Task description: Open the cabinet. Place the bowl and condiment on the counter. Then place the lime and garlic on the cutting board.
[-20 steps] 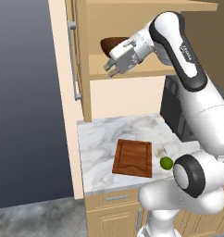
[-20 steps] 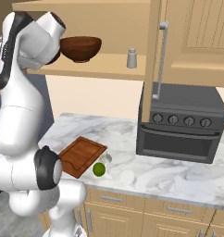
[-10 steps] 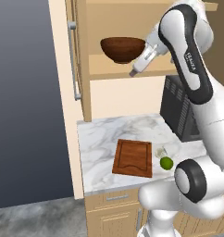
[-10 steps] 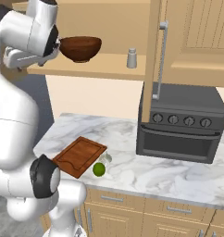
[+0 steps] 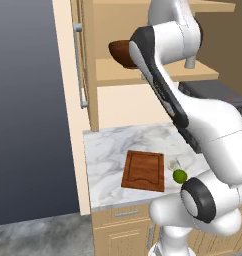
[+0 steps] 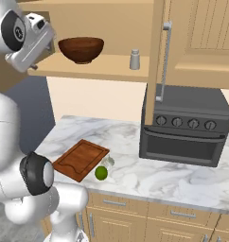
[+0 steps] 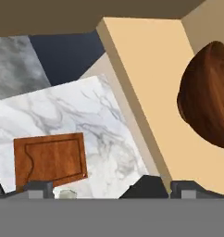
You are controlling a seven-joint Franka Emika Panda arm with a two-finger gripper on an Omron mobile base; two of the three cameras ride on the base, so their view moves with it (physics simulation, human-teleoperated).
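The cabinet (image 6: 192, 42) stands open. The arm has swung up from in front of the bowl (image 6: 81, 49) to its left side; the gripper (image 6: 38, 40) is wide and empty. The bowl remains on the shelf, ungrasped, and the shaker (image 6: 134, 59) beside it.

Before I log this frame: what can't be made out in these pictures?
- Bowl: left base view, right half behind the arm; hand view, cut by the right edge.
- Condiment: left base view, mostly behind the arm.
- Garlic: right base view, too small and pale to show shape.
- Hand: right base view, fingers hidden behind its body.
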